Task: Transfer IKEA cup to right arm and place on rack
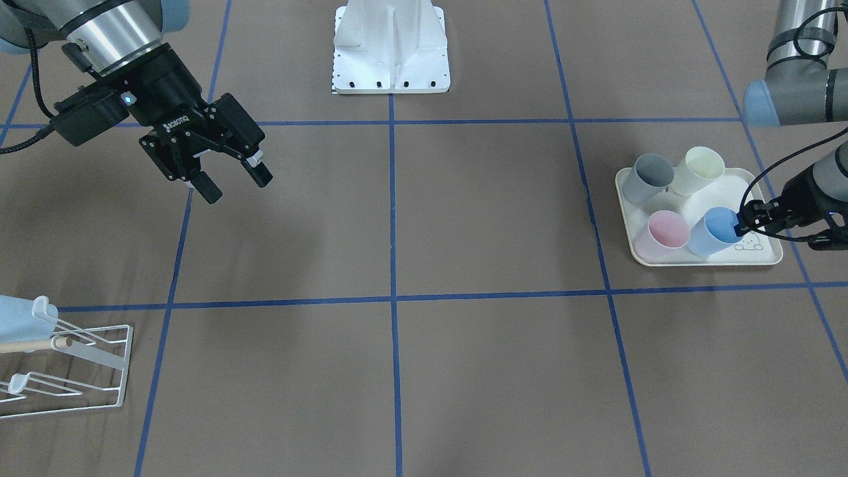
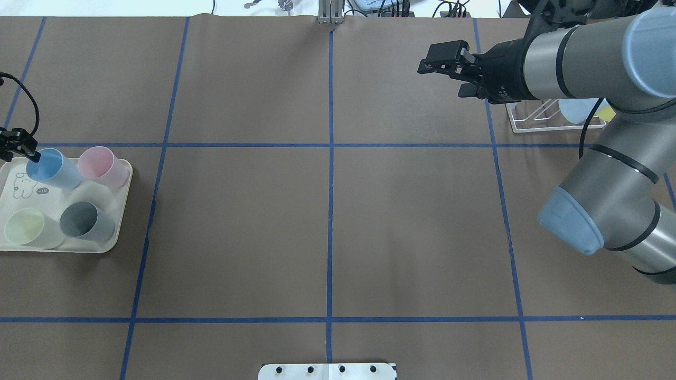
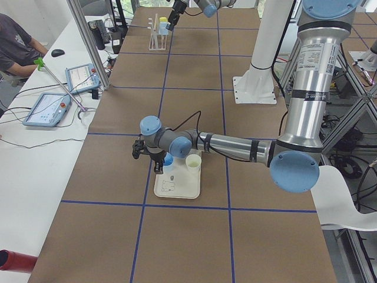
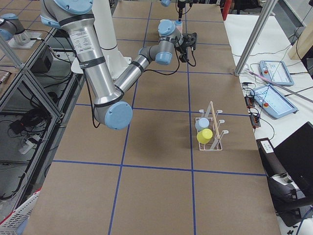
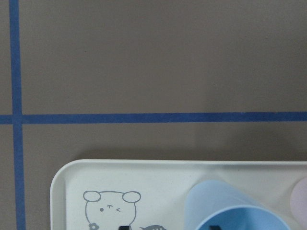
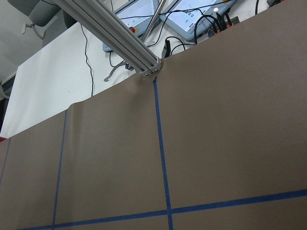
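Blue cup (image 2: 55,170) sits midway along the tray's (image 2: 13,198) far edge. We see the left gripper (image 2: 29,153) spread across its rim, unclamped. Right gripper (image 2: 449,66) is released and empty, well right of the tray, near the rack (image 2: 538,117).

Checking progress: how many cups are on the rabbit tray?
4: the blue cup at the left hand, the pink cup beside it, the pale green cup and grey cup on the robot's side of the tray. None look hidden.
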`<state>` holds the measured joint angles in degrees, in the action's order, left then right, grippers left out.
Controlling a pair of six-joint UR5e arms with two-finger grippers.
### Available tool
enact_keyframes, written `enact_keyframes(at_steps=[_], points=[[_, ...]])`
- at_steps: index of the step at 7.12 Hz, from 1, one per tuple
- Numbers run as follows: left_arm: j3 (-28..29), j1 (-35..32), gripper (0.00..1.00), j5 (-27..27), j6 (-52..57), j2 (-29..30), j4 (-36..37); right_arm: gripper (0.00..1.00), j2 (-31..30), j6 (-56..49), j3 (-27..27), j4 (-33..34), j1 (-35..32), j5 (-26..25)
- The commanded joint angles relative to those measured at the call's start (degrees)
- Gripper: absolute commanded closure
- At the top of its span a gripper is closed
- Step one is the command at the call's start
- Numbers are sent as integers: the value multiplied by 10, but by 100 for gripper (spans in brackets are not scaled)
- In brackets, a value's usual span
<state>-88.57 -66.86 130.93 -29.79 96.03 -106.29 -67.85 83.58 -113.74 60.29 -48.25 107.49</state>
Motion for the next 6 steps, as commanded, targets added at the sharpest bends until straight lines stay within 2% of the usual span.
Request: enact_keyframes(at_steps=[1, 2, 3, 4, 5, 6], points=[[1, 4, 37, 5, 0, 0, -1, 0, 0, 0, -1, 0, 0, 0], [0, 7, 40, 7, 0, -1, -1, 0, 0, 0, -1, 0, 0, 0], [0, 7, 51, 8, 0, -1, -4, 0, 0, 0, -1, 0, 0, 0], [0, 10, 76, 8, 1, 0, -5, 0, -1, 0, -1, 0, 0, 0], [1, 11, 96, 7, 3, -1, -15, 0, 0, 0, -1, 0, 0, 0], [2, 11, 100, 7, 3, -1, -17, 0, 0, 1, -2, 0, 0, 0]])
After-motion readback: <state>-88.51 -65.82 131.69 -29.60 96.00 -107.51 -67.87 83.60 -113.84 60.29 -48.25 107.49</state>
